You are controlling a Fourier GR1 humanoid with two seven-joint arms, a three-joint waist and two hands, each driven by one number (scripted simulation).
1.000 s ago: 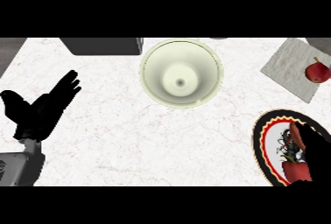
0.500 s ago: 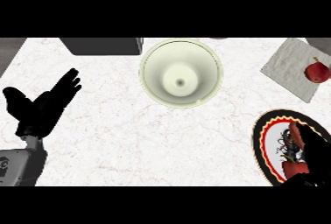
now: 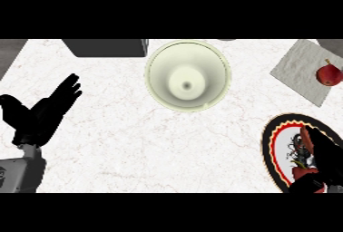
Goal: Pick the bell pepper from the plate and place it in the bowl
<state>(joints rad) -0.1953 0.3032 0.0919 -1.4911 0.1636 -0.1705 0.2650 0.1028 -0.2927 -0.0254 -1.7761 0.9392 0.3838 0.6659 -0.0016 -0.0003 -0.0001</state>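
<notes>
Table (image 3: 134,149): white marble look, faint veins, smooth. Bowl (image 3: 161,68): cream, smooth, slight sheen. Left hand (image 3: 40,113): matt black finish.

At back centre a bowl (image 3: 188,75), left of it a box (image 3: 107,47), front right a plate (image 3: 268,147)

Counter top (image 3: 134,149): white marble with faint grey and reddish veins, filling nearly the whole frame. Evenly lit, with only soft shadows.
Dark grey box (image 3: 107,47): upper left of centre, cut off by the frame's top edge.
Grey strip (image 3: 9,52): upper left corner, beyond the counter's slanting edge.
Pale grey textured mat (image 3: 298,72): upper right, set at an angle, with a red fruit (image 3: 327,74) on it.
Grey patch (image 3: 332,44): upper right corner.
</notes>
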